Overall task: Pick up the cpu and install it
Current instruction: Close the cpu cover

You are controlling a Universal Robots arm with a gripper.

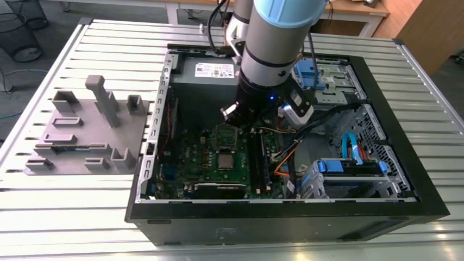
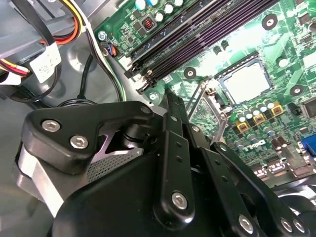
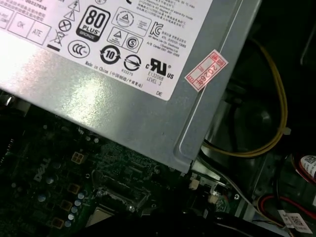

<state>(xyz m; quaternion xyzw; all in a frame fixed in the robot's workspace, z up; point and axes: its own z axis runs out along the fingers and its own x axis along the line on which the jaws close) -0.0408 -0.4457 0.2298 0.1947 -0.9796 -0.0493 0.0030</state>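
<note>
Pincer [image 1: 239, 120] hangs inside the open computer case [image 1: 290, 224] on the bench [image 1: 65, 217], low over the green motherboard [image 2: 276, 34]. It is clenched on nothing. A little past its tip and clear of it, the cpu [image 2: 246, 81] lies flat in its socket [image 2: 224, 101]. Dark memory slots [image 2: 207, 29] run alongside the pincer. The grey power supply [image 3: 123, 113] sits on the pincer's other side from the cpu.

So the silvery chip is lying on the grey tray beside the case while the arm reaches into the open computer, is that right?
Not quite. The cpu is not on the grey tray; it sits on the green board inside the case, as the second wrist view shows. The arm does reach into the open case.
</note>
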